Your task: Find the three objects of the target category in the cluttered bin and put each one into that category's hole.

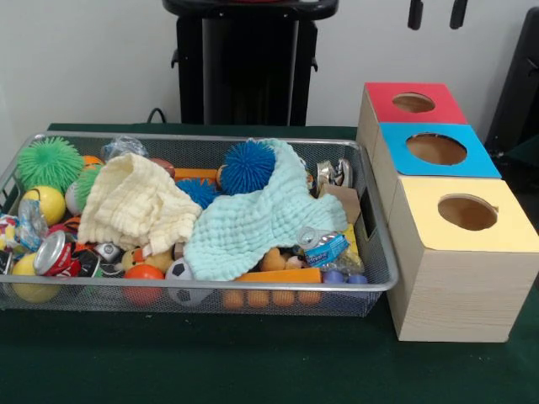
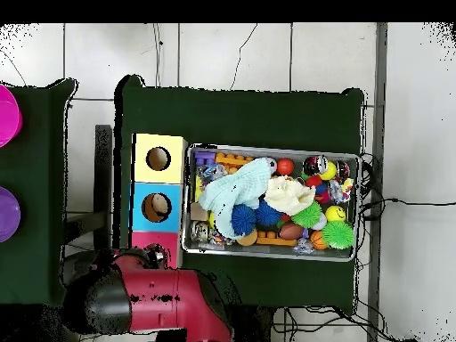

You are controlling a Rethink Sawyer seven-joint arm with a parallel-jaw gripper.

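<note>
A wire-mesh bin [image 1: 381, 284] [image 2: 272, 149] is crammed with toys. A mint cloth [image 1: 265, 220] [image 2: 233, 191] and a pale yellow cloth [image 1: 135, 206] [image 2: 287, 193] lie over much of the pile and hide what is beneath. Showing around them are a blue spiky ball [image 1: 248, 167] [image 2: 245, 219], a green spiky ball [image 1: 49, 162] [image 2: 337, 234], a yellow ball [image 1: 46, 203], a red can [image 1: 57, 254], a small soccer ball [image 1: 178, 273] and an orange ball [image 1: 144, 276]. My gripper [image 1: 436, 13] hangs high above the boxes, open and empty, with only its two dark tips in sight.
Three wooden boxes with round holes stand in a row beside the bin: red top [image 1: 413, 102] [image 2: 153, 242], blue top [image 1: 436, 149] [image 2: 157, 207], yellow top [image 1: 466, 213] [image 2: 158, 158]. The red arm [image 2: 151, 301] lies beyond the red box. A pink bowl and a purple bowl [image 2: 7, 214] sit on a side table.
</note>
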